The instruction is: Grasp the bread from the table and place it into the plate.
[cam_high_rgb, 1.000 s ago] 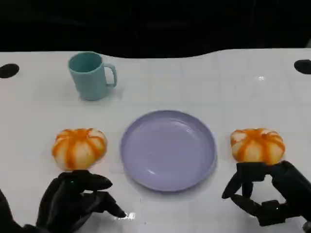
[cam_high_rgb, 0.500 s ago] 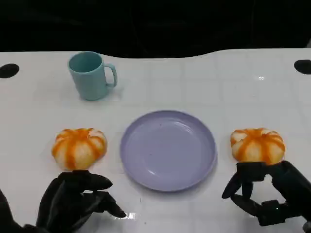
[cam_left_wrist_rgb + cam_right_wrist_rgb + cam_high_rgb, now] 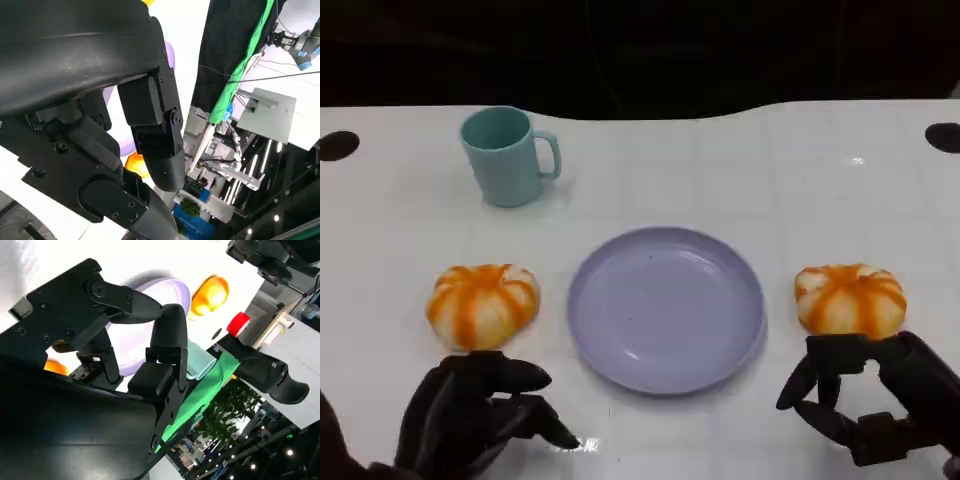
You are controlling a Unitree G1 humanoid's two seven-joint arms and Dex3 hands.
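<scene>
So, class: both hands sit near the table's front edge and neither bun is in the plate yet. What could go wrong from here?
1. The right hand sits just short of the right bun; reaching forward may push it away rather than grip it.
2. The plate is shallow, so a round bun dropped in might roll out.
3. The left bun lies close to the plate, so the left hand may knock its rim.

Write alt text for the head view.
A lavender plate sits mid-table between two orange-striped bread rolls, each with an empty robot hand just before it. A teal mug stands behind.
</scene>
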